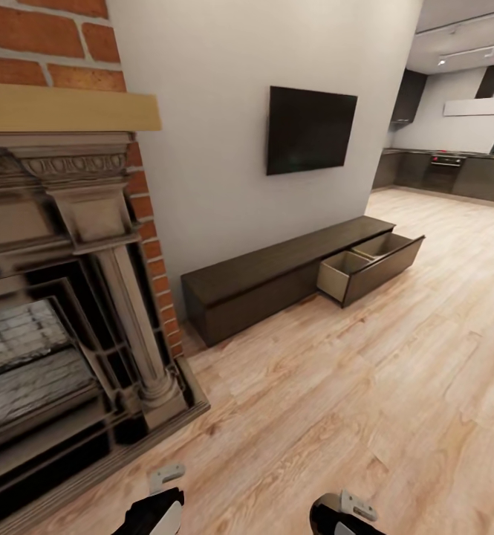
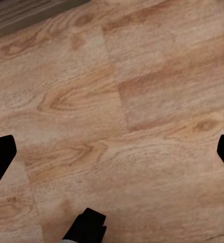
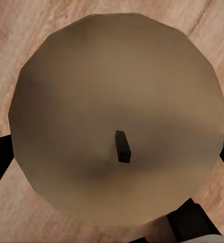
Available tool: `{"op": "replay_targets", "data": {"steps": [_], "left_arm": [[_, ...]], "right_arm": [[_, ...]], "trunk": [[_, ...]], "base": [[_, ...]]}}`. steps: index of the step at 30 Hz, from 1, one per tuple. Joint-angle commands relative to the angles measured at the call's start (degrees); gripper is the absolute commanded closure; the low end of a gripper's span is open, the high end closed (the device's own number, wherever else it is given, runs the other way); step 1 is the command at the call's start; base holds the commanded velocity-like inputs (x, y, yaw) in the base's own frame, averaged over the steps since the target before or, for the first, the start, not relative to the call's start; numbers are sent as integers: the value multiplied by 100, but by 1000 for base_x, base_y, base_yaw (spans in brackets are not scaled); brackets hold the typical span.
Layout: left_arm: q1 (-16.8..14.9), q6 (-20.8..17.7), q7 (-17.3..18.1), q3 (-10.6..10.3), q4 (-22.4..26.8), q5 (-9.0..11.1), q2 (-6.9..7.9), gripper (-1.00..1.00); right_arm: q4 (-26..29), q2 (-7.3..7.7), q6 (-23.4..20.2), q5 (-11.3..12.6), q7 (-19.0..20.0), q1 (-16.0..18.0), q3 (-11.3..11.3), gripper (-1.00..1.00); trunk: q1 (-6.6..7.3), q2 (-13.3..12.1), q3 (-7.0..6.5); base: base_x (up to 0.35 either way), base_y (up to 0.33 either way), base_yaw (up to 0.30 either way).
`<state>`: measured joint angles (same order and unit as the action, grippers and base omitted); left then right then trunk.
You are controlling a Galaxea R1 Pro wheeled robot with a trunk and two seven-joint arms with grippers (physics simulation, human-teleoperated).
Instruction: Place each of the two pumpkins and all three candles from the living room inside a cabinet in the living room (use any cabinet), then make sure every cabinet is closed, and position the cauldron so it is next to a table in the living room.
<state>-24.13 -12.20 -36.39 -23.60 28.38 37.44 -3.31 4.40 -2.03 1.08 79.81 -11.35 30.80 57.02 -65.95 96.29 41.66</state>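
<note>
A pale, round-topped candle (image 3: 117,81) with a short dark wick sits close in the right wrist view, and my right gripper (image 3: 112,152) is shut on it, with black fingers at both of its sides. My left gripper (image 2: 112,157) hangs open over bare wooden floor with nothing between its fingers. The long low dark brown cabinet (image 1: 276,260) stands against the white wall ahead. Its right-end drawer (image 1: 373,269) is pulled out, and the part of its pale inside that I can see looks empty. The pumpkins, cauldron and table are out of view.
A brick and stone fireplace (image 1: 61,297) rises close on the left, its hearth reaching onto the floor. A black TV (image 1: 310,128) hangs above the cabinet. Open wooden floor (image 1: 365,386) stretches to the cabinet and on to the grey kitchen (image 1: 455,167) at the far right.
</note>
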Motion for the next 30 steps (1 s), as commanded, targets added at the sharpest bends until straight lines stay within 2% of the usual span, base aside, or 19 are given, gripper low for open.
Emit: {"op": "replay_targets", "data": {"steps": [1,10,15,30], "left_arm": [[-4,-28,-44,-40,9,26,6,-100],[-4,-28,-44,-40,9,26,5,-100],[-4,-28,-44,-40,9,26,3,-100],[-4,-28,-44,-39,9,26,6,-100]], "right_arm": [[8,1,15,61,-26,0,49,100],[3,1,-2,70,-25,0,46,100],[3,1,-3,70,-25,1,46,100],[0,1,-3,79,-32,0,46,100]], "trunk": [[-3,2,5],[-3,2,5],[-3,2,5],[-3,2,5]], "base": [[305,0,0],[270,0,0],[129,0,-42],[6,0,-256]]}}
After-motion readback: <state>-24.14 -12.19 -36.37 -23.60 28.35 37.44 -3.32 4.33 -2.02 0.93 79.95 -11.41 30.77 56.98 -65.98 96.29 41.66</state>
